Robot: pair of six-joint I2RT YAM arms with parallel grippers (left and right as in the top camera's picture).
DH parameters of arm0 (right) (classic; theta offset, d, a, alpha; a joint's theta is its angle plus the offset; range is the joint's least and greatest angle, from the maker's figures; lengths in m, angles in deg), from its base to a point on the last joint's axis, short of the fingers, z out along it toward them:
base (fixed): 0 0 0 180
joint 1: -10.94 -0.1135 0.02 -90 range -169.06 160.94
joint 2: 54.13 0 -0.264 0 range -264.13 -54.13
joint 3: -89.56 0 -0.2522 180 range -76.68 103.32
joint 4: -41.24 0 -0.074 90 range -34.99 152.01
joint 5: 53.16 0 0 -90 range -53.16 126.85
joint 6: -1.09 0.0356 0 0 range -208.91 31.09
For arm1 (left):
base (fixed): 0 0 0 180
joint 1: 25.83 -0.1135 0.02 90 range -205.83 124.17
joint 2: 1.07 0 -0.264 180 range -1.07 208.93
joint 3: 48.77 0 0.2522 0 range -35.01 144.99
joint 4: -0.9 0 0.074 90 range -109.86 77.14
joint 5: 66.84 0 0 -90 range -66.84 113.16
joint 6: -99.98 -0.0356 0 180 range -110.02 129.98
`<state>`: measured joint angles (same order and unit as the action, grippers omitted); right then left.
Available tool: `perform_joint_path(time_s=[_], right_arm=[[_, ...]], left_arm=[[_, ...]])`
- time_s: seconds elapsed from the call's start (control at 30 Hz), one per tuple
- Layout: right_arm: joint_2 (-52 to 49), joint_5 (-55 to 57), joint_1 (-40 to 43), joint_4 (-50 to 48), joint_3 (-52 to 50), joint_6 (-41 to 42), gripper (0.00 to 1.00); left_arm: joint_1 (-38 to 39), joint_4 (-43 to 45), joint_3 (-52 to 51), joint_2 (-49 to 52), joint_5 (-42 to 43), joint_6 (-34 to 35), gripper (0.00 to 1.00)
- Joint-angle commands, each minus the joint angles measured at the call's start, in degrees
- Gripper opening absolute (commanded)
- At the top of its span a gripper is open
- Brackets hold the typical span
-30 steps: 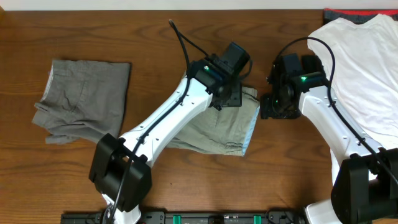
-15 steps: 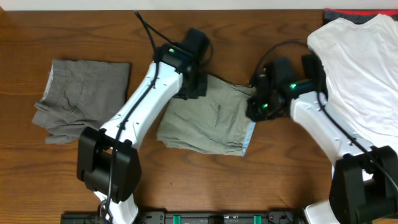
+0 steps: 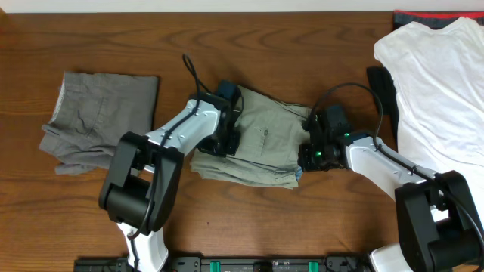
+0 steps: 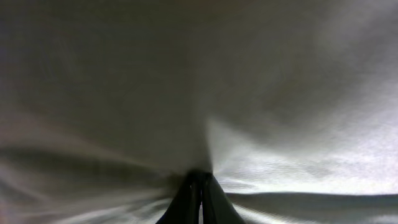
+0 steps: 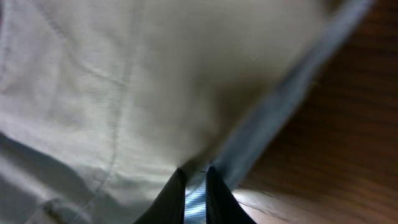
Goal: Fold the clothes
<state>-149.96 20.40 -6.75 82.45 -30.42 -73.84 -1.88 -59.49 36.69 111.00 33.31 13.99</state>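
Now left jaws pinch soft, wrinkled khaki trousers [image 3: 268, 142], and right jaws are part open at their edge.

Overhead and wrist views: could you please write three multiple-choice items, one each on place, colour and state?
1. Where do the grey trousers lie? A) at the far right B) left of the khaki trousers C) beneath them
2. The T-shirt is: A) white B) green C) yellow
3. The left gripper is: A) wide open B) holding the T-shirt C) shut on the khaki trousers
Answers: 1B, they lie apart at the left; 2A, it shows white overhead; 3C, it pinches khaki cloth.
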Motion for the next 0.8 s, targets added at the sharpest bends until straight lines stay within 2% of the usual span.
perform_joint_path(time_s=[0.0,0.27,0.37,0.4,0.53,0.63,0.77], right_arm=[[-0.74,8.26,1.88,1.38,-1.92,2.45,0.12],[6.34,4.22,3.5,4.96,1.81,-1.57,0.11],[11.65,1.31,3.43,4.04,3.58,-2.43,0.09],[13.42,-0.68,3.39,2.54,3.91,-3.1,0.08],[16.48,-6.67,3.21,-4.83,3.96,-3.34,0.03],[15.54,-8.5,2.47,-7.02,3.96,-3.32,0.03],[12.9,-15.78,-0.17,-4.39,3.93,-4.57,0.04]], left_arm=[[-1.99,-1.2,-0.11,-0.66,-0.48,-1.16,0.07],[-5.18,-6.86,1.42,-8.28,-0.48,-1.03,0.12],[-6.01,-8.68,1.4,-12.98,-0.24,2.08,0.17],[-6.05,-9.18,1.4,-14.32,-0.13,3.56,0.21],[-5.97,-11.02,1.38,-18.32,-0.11,9.7,0.25],[-6.05,-10.93,1.16,-18.47,-4.22,9.66,0.28],[-6.05,-6.93,-0.96,-17.16,-11.61,9.44,0.28]])
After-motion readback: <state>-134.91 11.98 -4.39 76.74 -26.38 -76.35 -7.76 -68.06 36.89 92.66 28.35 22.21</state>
